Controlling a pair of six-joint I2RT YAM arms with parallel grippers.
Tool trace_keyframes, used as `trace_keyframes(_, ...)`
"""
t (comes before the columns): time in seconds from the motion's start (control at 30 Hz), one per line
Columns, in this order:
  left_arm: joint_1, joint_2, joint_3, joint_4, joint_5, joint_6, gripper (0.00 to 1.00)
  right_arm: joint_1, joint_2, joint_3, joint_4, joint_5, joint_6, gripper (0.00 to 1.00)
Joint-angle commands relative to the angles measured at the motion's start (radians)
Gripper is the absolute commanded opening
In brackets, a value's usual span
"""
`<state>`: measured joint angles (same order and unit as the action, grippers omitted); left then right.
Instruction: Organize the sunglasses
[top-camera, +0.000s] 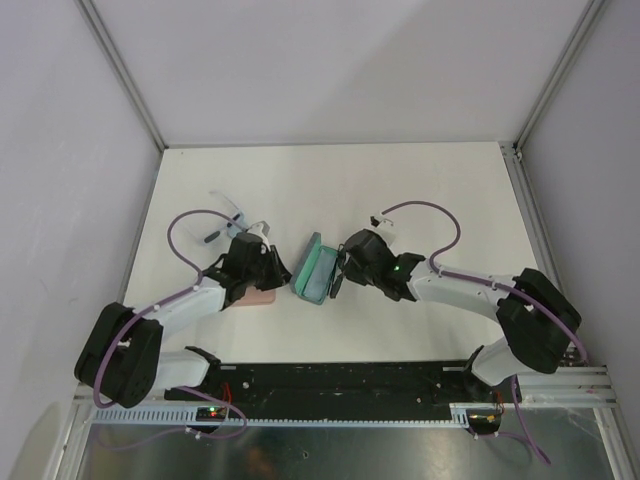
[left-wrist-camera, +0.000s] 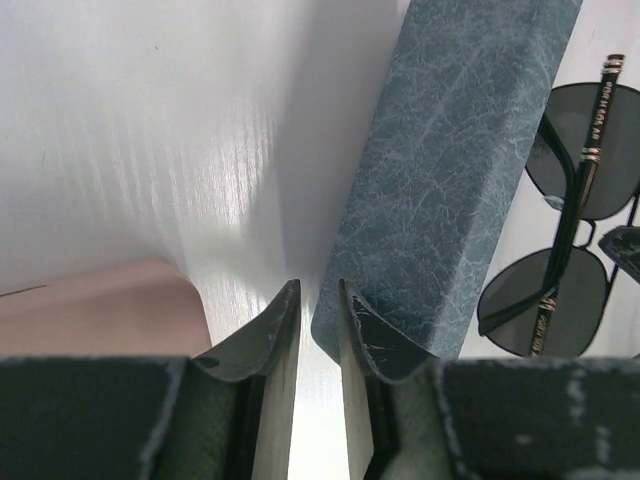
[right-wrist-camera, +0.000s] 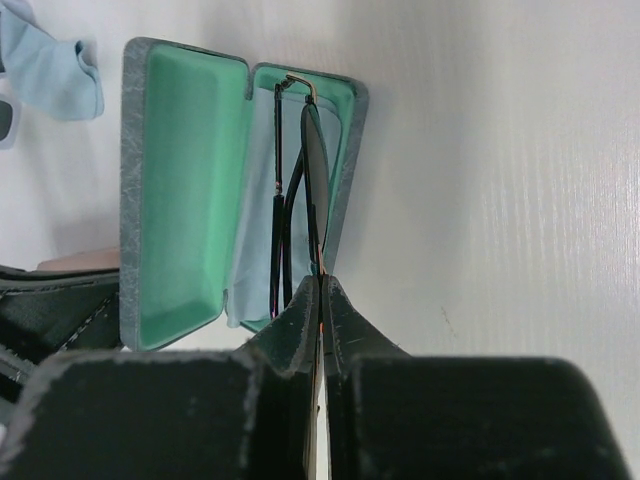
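Note:
The grey-blue case (top-camera: 312, 268) lies open at mid-table, showing its green lining (right-wrist-camera: 185, 190). My right gripper (right-wrist-camera: 322, 283) is shut on the thin dark-framed sunglasses (right-wrist-camera: 300, 190) and holds them on edge in the air by the case's right edge. The sunglasses also show in the left wrist view (left-wrist-camera: 570, 250), beyond the case's outer shell (left-wrist-camera: 450, 170). My left gripper (left-wrist-camera: 318, 300) is empty, its jaws a narrow gap apart, right beside the shell's near corner. The white-framed sunglasses (top-camera: 232, 212) lie on the table behind the left gripper (top-camera: 268, 268).
A pink case (top-camera: 255, 296) lies under the left wrist and shows in its view (left-wrist-camera: 90, 310). A light blue cloth (right-wrist-camera: 50, 70) lies by the white-framed pair. Another pale blue cloth (right-wrist-camera: 240, 290) lies inside the open case. Walls enclose the table on three sides.

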<state>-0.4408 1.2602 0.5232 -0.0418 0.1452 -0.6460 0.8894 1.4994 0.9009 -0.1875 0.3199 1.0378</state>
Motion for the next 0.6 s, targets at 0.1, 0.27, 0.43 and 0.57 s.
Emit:
trace_keyframes(0.1, -0.007, -0.061, -0.028, 0.066, 0.043, -0.024, 0.25, 0.018, 0.061, 0.053, 0.012, 0.040, 0.029, 0.00)
trace_keyframes(0.27, -0.016, -0.070, -0.039, 0.068, 0.048, -0.028, 0.25, 0.030, 0.077, 0.070, 0.008, 0.044, 0.031, 0.00)
trace_keyframes(0.43, -0.028, -0.075, -0.045, 0.072, 0.052, -0.035, 0.25, 0.041, 0.072, 0.086, -0.019, 0.074, 0.026, 0.00)
trace_keyframes(0.57, -0.039, -0.077, -0.047, 0.075, 0.053, -0.039, 0.25, 0.046, 0.065, 0.100, -0.044, 0.095, 0.014, 0.00)
